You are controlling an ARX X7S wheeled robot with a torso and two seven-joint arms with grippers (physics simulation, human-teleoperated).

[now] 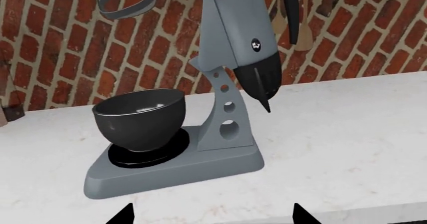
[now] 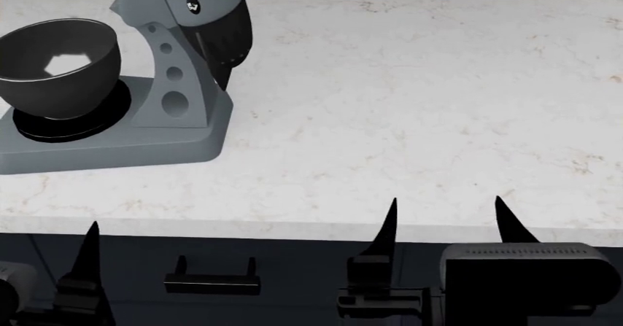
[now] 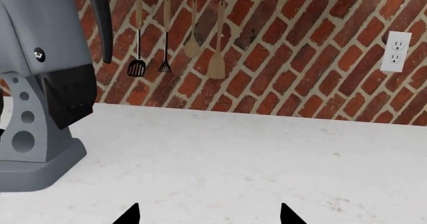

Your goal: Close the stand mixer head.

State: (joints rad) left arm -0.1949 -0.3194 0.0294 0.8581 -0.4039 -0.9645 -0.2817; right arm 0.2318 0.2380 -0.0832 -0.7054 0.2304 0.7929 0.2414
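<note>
The stand mixer head (image 1: 237,28) is blue-grey and tilted up, its glossy black end cap (image 1: 261,81) pointing down behind the holed neck. It also shows in the head view (image 2: 190,1) and the right wrist view (image 3: 43,28). The dark mixing bowl (image 1: 139,118) sits on the flat grey base (image 1: 180,171). My left gripper (image 2: 44,260) is open and empty, below the counter's front edge; both fingertips show. My right gripper (image 2: 446,224) is open and empty at the counter's front edge, well right of the mixer.
The white marble counter (image 2: 409,100) runs back to a brick wall (image 3: 300,58). Utensils (image 3: 177,43) hang on a rail on the wall, and an outlet (image 3: 397,51) is to the right. A dark drawer handle (image 2: 212,282) sits below the counter edge.
</note>
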